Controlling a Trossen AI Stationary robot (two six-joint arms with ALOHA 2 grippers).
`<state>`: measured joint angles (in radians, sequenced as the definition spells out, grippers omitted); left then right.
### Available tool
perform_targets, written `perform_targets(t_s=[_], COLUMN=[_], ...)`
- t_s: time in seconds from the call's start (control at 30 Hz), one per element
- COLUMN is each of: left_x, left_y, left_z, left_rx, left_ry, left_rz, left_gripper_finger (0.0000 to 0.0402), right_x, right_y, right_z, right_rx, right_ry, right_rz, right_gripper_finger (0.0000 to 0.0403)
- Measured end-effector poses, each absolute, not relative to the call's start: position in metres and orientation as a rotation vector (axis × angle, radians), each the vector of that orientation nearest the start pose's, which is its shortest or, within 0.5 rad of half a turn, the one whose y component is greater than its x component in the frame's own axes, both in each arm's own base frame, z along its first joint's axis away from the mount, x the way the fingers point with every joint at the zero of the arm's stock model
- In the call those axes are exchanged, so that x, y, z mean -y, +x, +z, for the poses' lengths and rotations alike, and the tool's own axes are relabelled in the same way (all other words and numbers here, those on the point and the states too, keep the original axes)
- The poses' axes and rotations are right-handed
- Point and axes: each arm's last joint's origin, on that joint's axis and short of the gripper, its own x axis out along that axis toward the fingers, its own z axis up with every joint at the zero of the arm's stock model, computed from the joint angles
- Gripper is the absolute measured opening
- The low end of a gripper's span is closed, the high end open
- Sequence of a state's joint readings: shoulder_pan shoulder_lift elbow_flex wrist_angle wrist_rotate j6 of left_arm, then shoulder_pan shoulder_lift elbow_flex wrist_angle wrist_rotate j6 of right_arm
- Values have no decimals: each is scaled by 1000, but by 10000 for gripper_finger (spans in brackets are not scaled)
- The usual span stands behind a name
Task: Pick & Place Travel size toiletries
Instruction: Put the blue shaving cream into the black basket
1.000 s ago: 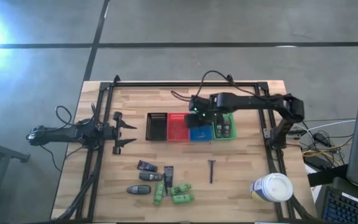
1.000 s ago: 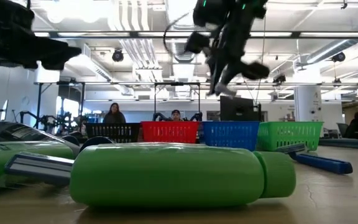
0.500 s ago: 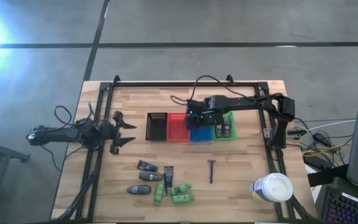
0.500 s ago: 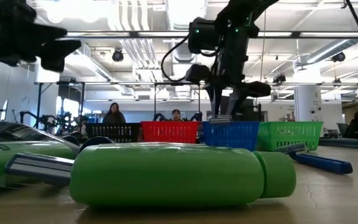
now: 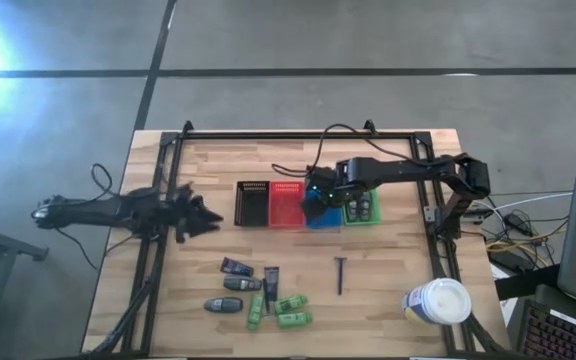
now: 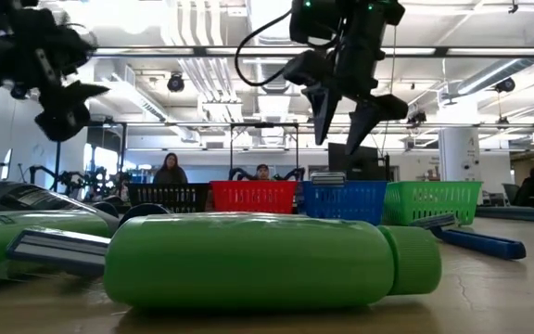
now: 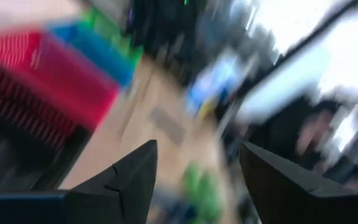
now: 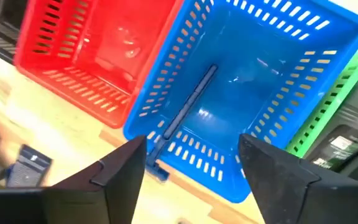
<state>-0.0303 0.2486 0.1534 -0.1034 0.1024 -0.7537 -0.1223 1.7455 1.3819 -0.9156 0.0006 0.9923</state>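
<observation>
From above, the right gripper (image 5: 315, 190) hangs over the blue plastic mesh basket (image 5: 321, 215), second from the right in a row of 4 with the black mesh basket (image 5: 252, 203), the red mesh basket (image 5: 285, 203) and the green mesh basket (image 5: 359, 208). The left gripper (image 5: 201, 212) has turned, still short of the black basket, fingers apart and empty. Still on the wooden table (image 5: 388, 270): the cluster of small green bottles and dark tubes (image 5: 263, 297), plus a thin black stick-like razor (image 5: 340, 274) lying apart.

At table height, the right gripper (image 6: 344, 113) hangs above the blue basket (image 6: 344, 201), jaws now spread wide with nothing between them; a second ago they were clamped on a thin piece.

The left wrist view is smeared by motion, showing its own fingers standing apart.

In the right wrist view, there it is: a slim dark blue stick (image 8: 190, 106) lies slantwise in the blue basket (image 8: 303, 74), one end hanging over the rim. Drop made, I judge; roughly 10 toiletries still wait.
</observation>
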Motion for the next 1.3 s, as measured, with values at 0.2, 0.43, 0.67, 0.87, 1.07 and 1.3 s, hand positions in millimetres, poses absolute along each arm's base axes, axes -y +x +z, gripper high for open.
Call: perform_targets(t_s=[0.2, 0.43, 0.67, 0.87, 1.07, 1.3], left_x=[10, 19, 35, 63, 93, 100], left_y=[131, 179, 214, 224, 234, 241], left_z=[199, 209, 191, 172, 166, 139], left_rx=[-718, -891, -1031, -1101, -995, -1078], left_ry=[-356, -83, -70, 71, 163, 125], left_rz=[-24, -89, -119, -184, -223, -190], left_gripper_finger=[232, 232, 232, 232, 232, 232], right_x=[41, 41, 41, 41, 42, 43], right_y=[338, 336, 336, 336, 335, 335], right_z=[239, 239, 239, 239, 239, 238], right_rx=[-1159, -1199, -1222, -1240, -1252, -1251], right_ry=[891, 822, 717, 637, 587, 541], right_rz=[-724, -686, -631, -581, -546, -551], right_gripper_finger=[272, 286, 299, 305, 302, 278])
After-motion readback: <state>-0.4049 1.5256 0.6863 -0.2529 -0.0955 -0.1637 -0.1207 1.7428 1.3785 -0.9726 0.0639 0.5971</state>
